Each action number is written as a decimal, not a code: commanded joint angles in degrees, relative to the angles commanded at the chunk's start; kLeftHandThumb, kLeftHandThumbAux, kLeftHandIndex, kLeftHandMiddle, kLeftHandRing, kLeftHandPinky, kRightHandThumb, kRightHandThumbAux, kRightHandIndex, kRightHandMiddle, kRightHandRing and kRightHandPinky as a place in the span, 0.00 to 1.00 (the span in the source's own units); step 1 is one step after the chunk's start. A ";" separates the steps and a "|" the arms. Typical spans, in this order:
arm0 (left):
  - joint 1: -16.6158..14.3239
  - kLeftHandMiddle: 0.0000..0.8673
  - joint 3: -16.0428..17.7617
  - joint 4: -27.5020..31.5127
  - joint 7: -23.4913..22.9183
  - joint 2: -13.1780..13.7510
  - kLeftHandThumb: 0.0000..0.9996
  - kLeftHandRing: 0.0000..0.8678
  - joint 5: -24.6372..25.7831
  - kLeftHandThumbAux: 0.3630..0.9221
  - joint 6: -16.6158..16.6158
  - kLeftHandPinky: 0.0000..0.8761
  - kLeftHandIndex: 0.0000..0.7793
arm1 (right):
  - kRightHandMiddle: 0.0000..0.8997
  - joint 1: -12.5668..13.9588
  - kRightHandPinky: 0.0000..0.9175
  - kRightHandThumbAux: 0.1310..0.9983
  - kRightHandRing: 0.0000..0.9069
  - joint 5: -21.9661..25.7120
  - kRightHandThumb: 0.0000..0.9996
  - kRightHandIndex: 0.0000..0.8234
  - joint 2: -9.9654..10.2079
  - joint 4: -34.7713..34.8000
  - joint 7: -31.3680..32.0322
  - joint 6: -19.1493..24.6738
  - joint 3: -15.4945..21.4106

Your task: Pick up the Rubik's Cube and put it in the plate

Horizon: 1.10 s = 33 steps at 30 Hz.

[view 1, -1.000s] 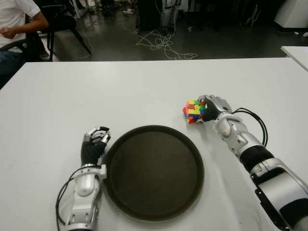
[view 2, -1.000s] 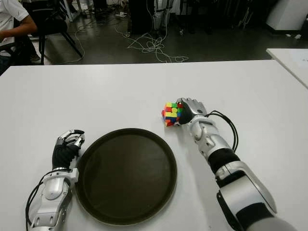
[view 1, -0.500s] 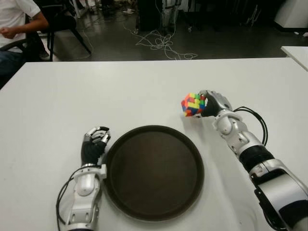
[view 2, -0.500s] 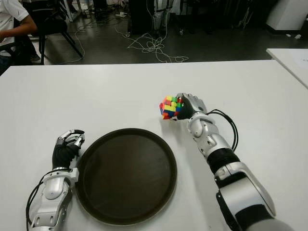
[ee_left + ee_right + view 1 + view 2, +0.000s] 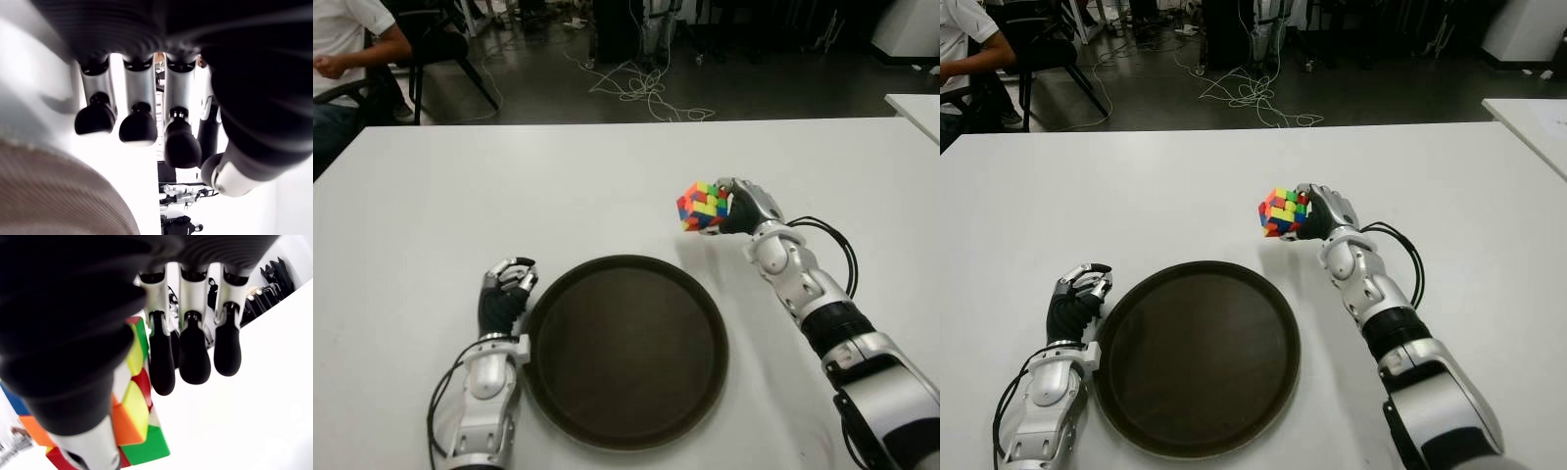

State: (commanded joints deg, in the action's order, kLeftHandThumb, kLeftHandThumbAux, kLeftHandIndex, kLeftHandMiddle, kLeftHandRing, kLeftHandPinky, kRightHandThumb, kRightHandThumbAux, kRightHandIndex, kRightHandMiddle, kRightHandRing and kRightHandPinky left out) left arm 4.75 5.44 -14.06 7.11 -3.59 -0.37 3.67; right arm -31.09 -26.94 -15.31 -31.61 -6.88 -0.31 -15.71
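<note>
From the left eye view, the right hand [image 5: 749, 206] grasps the Rubik's Cube [image 5: 702, 206] clear of the white worktop [image 5: 558, 186], at one o'clock from the dark round plate [image 5: 625, 350]. The left hand [image 5: 504, 291] shows just beside the plate's rim at nine o'clock. The left wrist view shows its fingers [image 5: 138, 128] clenched, holding nothing. The right wrist view shows the cube pinned against the thumb, three fingers [image 5: 194, 352] beside it.
</note>
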 joint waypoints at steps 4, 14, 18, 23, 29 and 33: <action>0.02 0.93 0.19 0.42 0.23 -0.27 0.71 0.96 0.18 0.61 -0.80 0.94 0.57 | 0.87 6.49 0.86 0.87 0.88 0.47 0.21 0.79 -1.16 15.18 3.06 3.43 1.98; 0.11 0.93 0.16 0.80 -0.24 -0.59 0.71 0.95 0.20 0.61 -0.36 0.93 0.57 | 0.87 17.08 0.87 0.84 0.89 1.46 0.20 0.79 0.41 39.97 7.81 7.90 3.78; 0.24 0.93 -0.04 0.94 -0.36 -0.60 0.71 0.95 0.09 0.61 -0.12 0.93 0.57 | 0.88 20.04 0.87 0.84 0.89 1.51 0.20 0.79 1.62 43.79 8.16 7.12 2.20; 0.28 0.92 -0.23 1.11 -0.52 -0.52 0.71 0.95 0.00 0.61 -0.45 0.92 0.57 | 0.89 23.69 0.89 0.82 0.91 2.49 0.17 0.80 2.16 45.26 9.94 2.87 -0.84; 0.30 0.92 -0.51 1.17 -0.64 -0.24 0.71 0.94 -0.35 0.61 -0.70 0.91 0.57 | 0.90 23.97 0.91 0.83 0.92 2.85 0.16 0.81 0.15 45.99 14.01 -0.74 -1.33; 0.39 0.92 -0.52 1.58 -0.16 -0.44 0.71 0.94 -0.52 0.61 -1.02 0.92 0.57 | 0.90 22.86 0.89 0.83 0.92 4.46 0.09 0.83 -1.04 45.80 19.71 -1.54 -3.24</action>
State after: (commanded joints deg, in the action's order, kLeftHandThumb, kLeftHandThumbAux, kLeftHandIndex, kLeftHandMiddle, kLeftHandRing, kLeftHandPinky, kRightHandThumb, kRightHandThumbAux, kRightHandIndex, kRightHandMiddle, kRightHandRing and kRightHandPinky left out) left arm 5.14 4.92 -12.48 6.95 -4.04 -0.89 2.65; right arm -8.23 -22.48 -16.35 14.19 12.83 -1.85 -18.95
